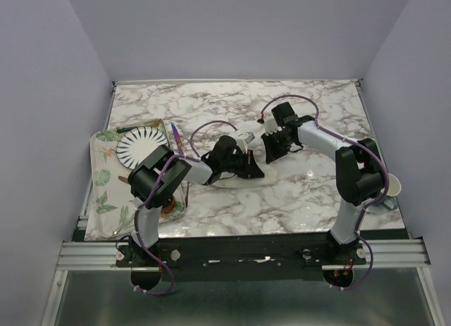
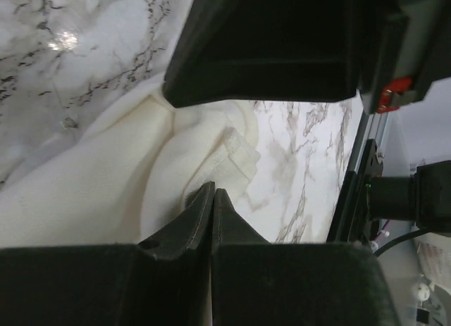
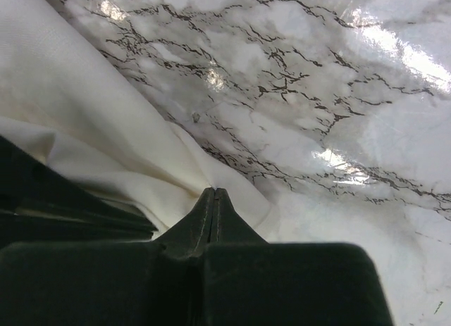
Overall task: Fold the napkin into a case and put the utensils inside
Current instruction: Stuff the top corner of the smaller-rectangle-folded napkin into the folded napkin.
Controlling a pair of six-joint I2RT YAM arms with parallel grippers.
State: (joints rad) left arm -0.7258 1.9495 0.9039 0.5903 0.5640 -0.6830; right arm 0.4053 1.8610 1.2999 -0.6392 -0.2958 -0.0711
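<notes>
Napkin [image 1: 236,181] lies bunched at mid-table on the marble table [image 1: 211,101], mostly hidden under both arms, not yet a case. Left gripper [image 1: 246,167] is low over its near-left part. In the left wrist view its fingertips [image 2: 208,199] are pressed together, pinching a raised fold of the cream cloth [image 2: 106,192]. Right gripper [image 1: 270,151] is just beside it on the far-right side. In the right wrist view its tips [image 3: 213,193] are closed tight on the napkin's edge [image 3: 84,129], cloth pulled to a peak there. Purple-blue utensil [image 1: 175,137] rests at the right edge of the leaf-print tray [image 1: 102,178] at left, next to the striped plate [image 1: 141,146]. Copper fork can't be made out for sure.
</notes>
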